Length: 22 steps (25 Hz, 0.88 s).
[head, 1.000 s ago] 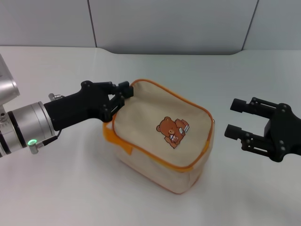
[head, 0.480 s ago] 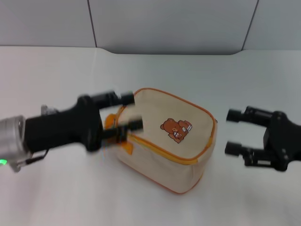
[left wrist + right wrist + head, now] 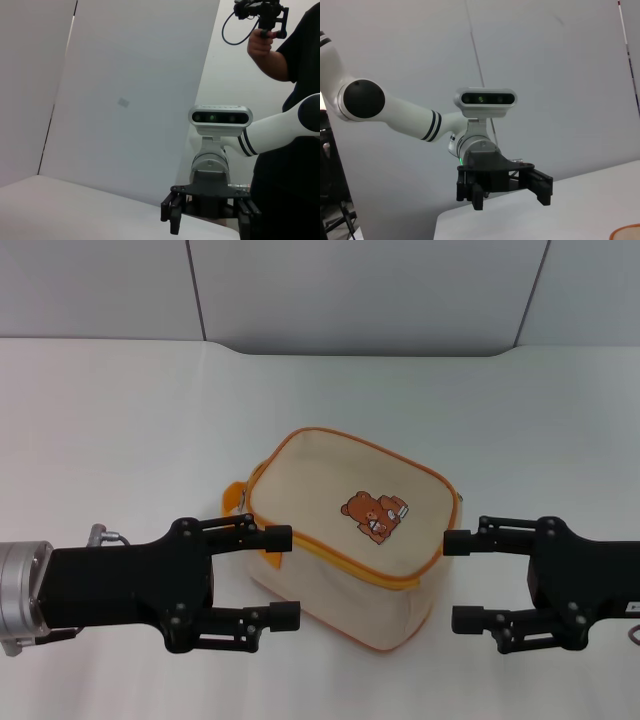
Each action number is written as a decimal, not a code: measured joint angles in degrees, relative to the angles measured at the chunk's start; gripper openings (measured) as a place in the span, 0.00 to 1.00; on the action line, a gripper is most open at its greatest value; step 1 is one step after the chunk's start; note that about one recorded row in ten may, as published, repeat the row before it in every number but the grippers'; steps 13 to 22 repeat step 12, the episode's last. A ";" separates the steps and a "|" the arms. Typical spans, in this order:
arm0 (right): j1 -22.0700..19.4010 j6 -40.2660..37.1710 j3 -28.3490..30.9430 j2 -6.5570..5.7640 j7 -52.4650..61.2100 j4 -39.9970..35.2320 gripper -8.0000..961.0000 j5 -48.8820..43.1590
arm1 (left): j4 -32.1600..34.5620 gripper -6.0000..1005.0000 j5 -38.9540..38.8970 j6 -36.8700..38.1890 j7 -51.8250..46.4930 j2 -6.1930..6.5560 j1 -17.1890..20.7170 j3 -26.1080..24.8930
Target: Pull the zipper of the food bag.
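The food bag [image 3: 350, 540] is a cream pouch with a bear print, standing mid-table. Its orange loop handle [image 3: 236, 500] hangs at its left end. The zipper [image 3: 345, 562] runs as a thin orange line round the top edge; I cannot make out its metal pull. My left gripper [image 3: 284, 576] is open and empty, low at the bag's front left, with one fingertip [image 3: 278, 537] just by the bag's left wall. My right gripper [image 3: 458, 580] is open and empty, close beside the bag's right wall. A corner of the bag shows in the right wrist view [image 3: 626, 233].
The white table [image 3: 120, 420] runs back to a grey wall. The left wrist view shows the right arm's gripper [image 3: 209, 219] farther off and a person [image 3: 280, 45] holding a device behind it. The right wrist view shows the left arm's gripper [image 3: 504, 190].
My left gripper came off the bag's far left corner, drew back toward me and now stands open. My right gripper moved nearer to me and closer to the bag. The bag shifted slightly.
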 joint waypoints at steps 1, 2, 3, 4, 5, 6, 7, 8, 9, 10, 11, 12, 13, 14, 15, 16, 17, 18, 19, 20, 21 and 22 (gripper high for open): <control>0.01 0.10 0.07 0.01 0.00 -0.01 0.82 0.01 | -0.01 0.82 0.01 0.01 0.00 0.01 0.00 0.02; 0.01 0.15 0.11 0.01 0.00 -0.01 0.82 0.02 | -0.01 0.82 0.03 0.02 0.00 0.03 0.01 0.04; 0.02 0.17 0.14 0.02 0.00 -0.02 0.82 0.02 | -0.01 0.82 0.05 0.05 0.00 0.04 0.01 0.06; 0.03 0.18 0.13 0.02 0.00 -0.03 0.82 0.02 | 0.00 0.82 0.07 0.05 0.00 0.04 0.01 0.07; 0.04 0.18 0.06 0.03 0.00 -0.03 0.82 0.02 | -0.01 0.81 0.10 0.04 0.01 0.02 0.01 0.07; 0.09 0.18 -0.01 0.04 0.00 -0.04 0.82 0.02 | -0.01 0.81 0.10 0.01 0.03 -0.01 0.01 0.09; 0.14 0.18 -0.07 0.05 0.00 -0.05 0.82 0.02 | -0.01 0.81 0.10 -0.02 0.05 -0.05 0.01 0.11; 0.21 0.16 -0.11 0.05 0.00 -0.05 0.82 0.01 | -0.01 0.81 0.10 -0.03 0.07 -0.09 0.01 0.14; 0.28 0.09 -0.12 0.06 0.00 -0.05 0.82 -0.05 | 0.00 0.81 0.10 -0.03 0.07 -0.13 0.01 0.15; 0.28 0.09 -0.12 0.06 0.00 -0.05 0.82 -0.05 | 0.02 0.81 0.10 -0.03 0.07 -0.16 0.01 0.17; 0.32 0.08 -0.13 0.07 0.00 -0.05 0.82 -0.06 | 0.03 0.81 0.10 -0.02 0.08 -0.18 0.01 0.17; 0.37 0.07 -0.14 0.08 -0.01 -0.02 0.82 -0.07 | 0.03 0.81 0.10 0.00 0.07 -0.19 0.01 0.17; 0.37 0.07 -0.14 0.08 -0.01 -0.02 0.82 -0.07 | 0.03 0.81 0.10 0.00 0.07 -0.19 0.01 0.17; 0.37 0.07 -0.14 0.08 -0.01 -0.02 0.82 -0.07 | 0.03 0.81 0.10 0.00 0.07 -0.19 0.01 0.17; 0.37 0.07 -0.14 0.08 -0.01 -0.02 0.82 -0.07 | 0.03 0.81 0.10 0.00 0.07 -0.19 0.01 0.17; 0.37 0.07 -0.14 0.08 -0.01 -0.02 0.82 -0.07 | 0.03 0.81 0.10 0.00 0.07 -0.19 0.01 0.17; 0.37 0.07 -0.14 0.08 -0.01 -0.02 0.82 -0.07 | 0.03 0.81 0.10 0.00 0.07 -0.19 0.01 0.17; 0.37 0.07 -0.14 0.08 -0.01 -0.02 0.82 -0.07 | 0.03 0.81 0.10 0.00 0.07 -0.19 0.01 0.17; 0.37 0.07 -0.14 0.08 -0.01 -0.02 0.82 -0.07 | 0.03 0.81 0.10 0.00 0.07 -0.19 0.01 0.17; 0.37 0.07 -0.14 0.08 -0.01 -0.02 0.82 -0.07 | 0.03 0.81 0.10 0.00 0.07 -0.19 0.01 0.17; 0.37 0.07 -0.14 0.08 -0.01 -0.02 0.82 -0.07 | 0.03 0.81 0.10 0.00 0.07 -0.19 0.01 0.17; 0.37 0.07 -0.14 0.08 -0.01 -0.02 0.82 -0.07 | 0.03 0.81 0.10 0.00 0.07 -0.19 0.01 0.17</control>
